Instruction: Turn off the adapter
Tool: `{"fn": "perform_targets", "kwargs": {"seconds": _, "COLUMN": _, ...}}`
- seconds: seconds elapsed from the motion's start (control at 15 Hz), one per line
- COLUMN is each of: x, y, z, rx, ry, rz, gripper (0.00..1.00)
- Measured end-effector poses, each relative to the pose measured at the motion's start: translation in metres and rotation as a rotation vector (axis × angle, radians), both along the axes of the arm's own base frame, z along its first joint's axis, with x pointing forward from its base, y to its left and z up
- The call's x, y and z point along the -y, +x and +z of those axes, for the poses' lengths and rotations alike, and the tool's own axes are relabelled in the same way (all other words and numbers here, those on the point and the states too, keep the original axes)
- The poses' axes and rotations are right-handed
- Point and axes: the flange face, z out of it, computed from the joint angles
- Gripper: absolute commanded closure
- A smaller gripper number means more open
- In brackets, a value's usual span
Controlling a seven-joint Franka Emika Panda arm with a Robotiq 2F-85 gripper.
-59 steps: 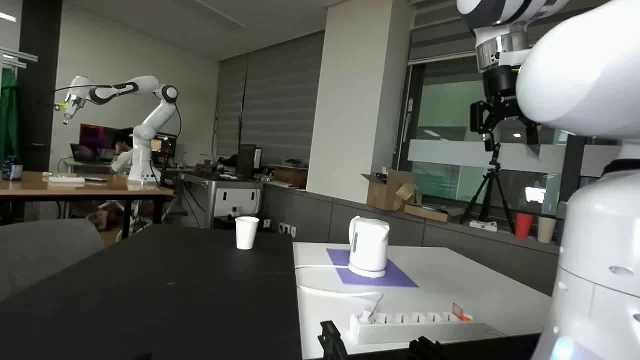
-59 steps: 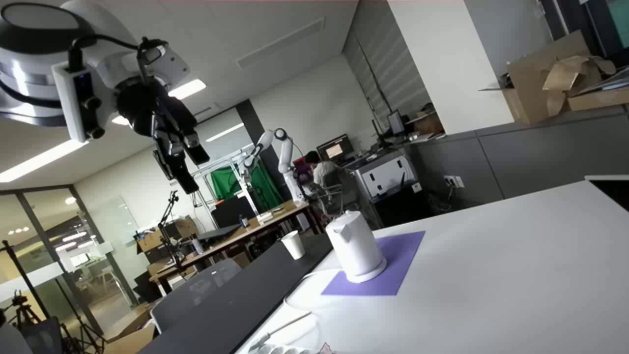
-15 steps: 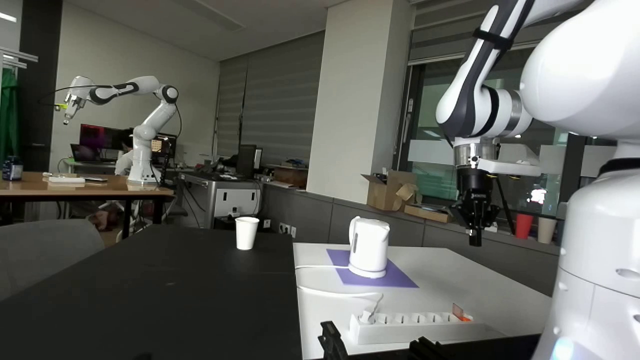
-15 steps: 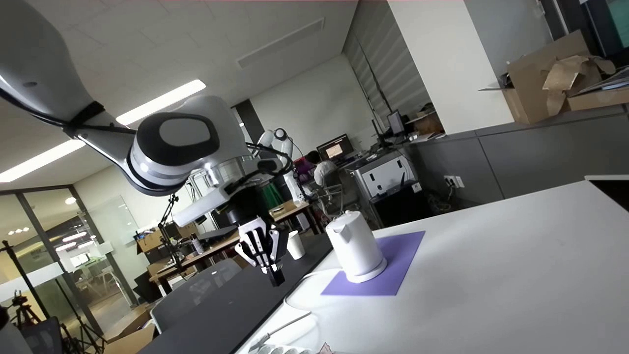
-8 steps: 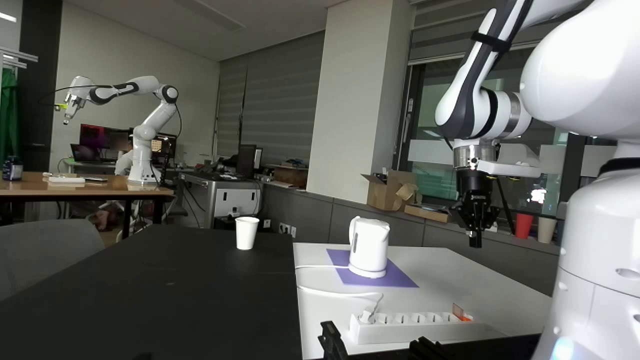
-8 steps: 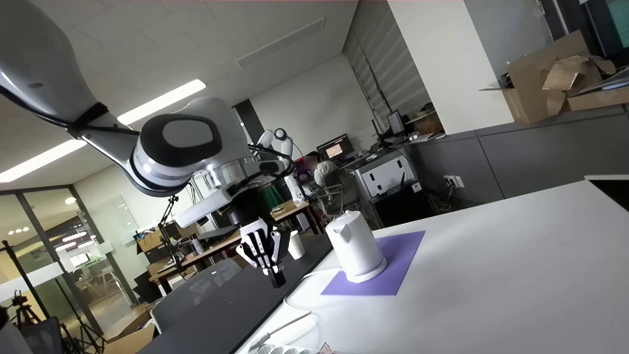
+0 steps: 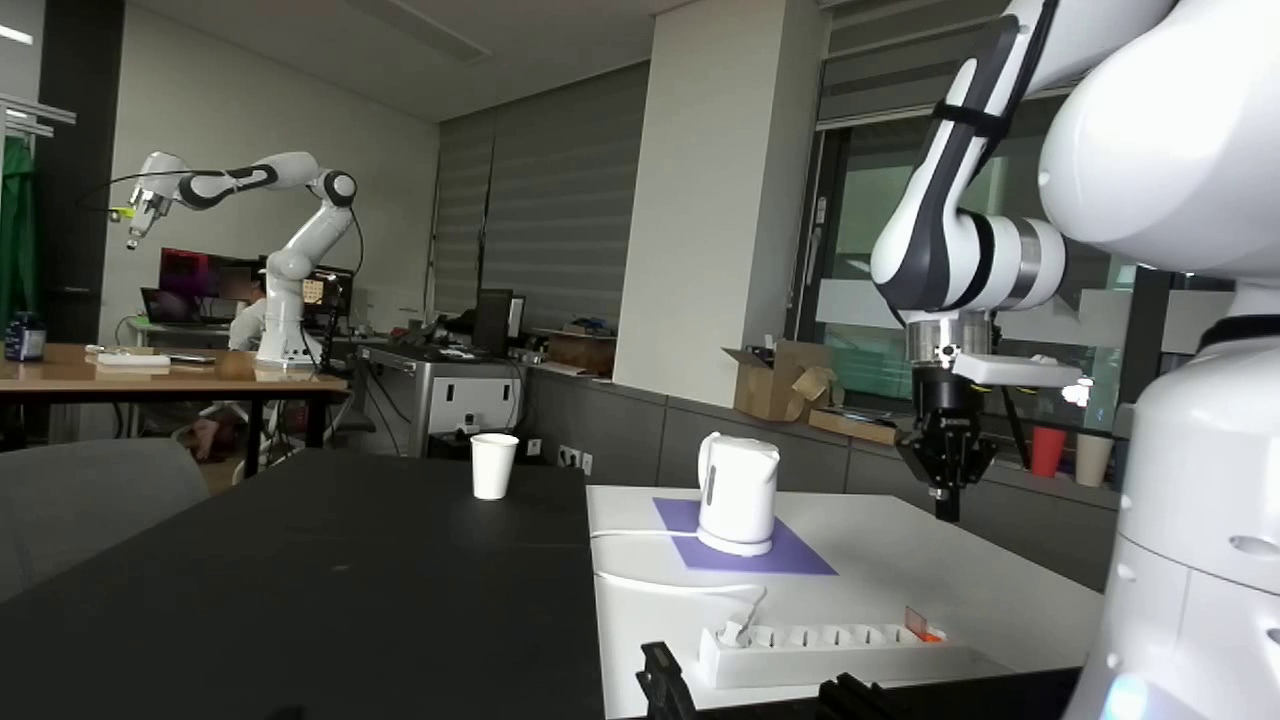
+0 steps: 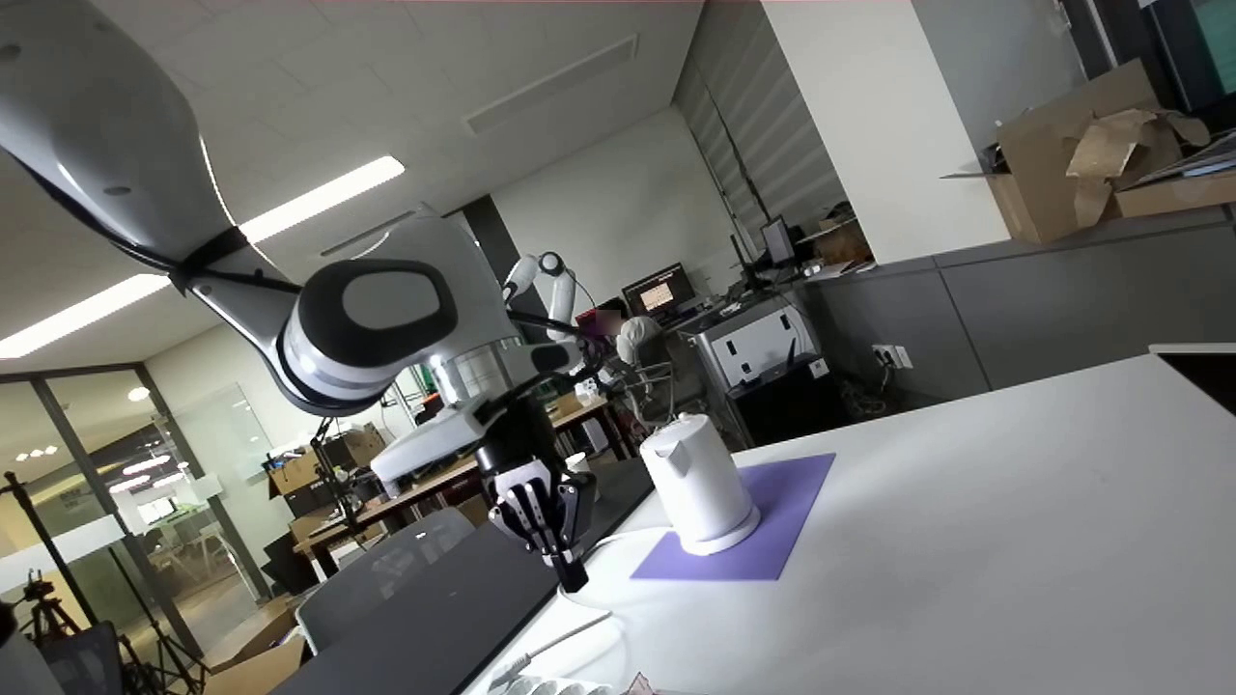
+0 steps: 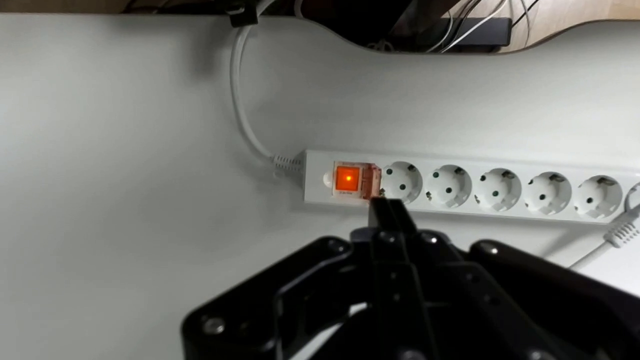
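Far left in an exterior view, another white arm stands on a brown desk, a grey chair nearer the camera. Next comes a black table with a white cup upright towards its far end. To its right, on a white table, the kettle stands upright on a purple mat. The adapter lies on the white table, nearer the camera than the mat. Further right the gripper hangs over the table, pointing down, its fingers brought together and apart from the adapter; the robot's arm fills the right side.

In the wrist view, again from the left, a white cord curves into the adapter's end. Beside that is the switch, glowing orange, its reddish cover raised just to the right. The fingertips meet just below the cover in this view. Then come five sockets in a row and, at the right edge, a plug with its cable.

In an exterior view the adapter is mostly cut off by the lower edge; the reddish scrap there is probably the cover.
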Motion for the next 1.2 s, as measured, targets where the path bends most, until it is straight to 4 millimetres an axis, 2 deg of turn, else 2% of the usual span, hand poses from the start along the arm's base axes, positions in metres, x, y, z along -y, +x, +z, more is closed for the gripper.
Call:
{"fn": "perform_targets", "kwargs": {"seconds": 0.67, "x": 0.009, "y": -0.014, "z": -0.079, "rx": 0.003, "ry": 0.003, "rz": -0.052, "gripper": 1.00}}
{"fn": "perform_targets", "kwargs": {"seconds": 1.2, "x": 0.021, "y": -0.013, "z": -0.114, "rx": 0.014, "ry": 0.010, "rz": -0.068, "gripper": 1.00}}
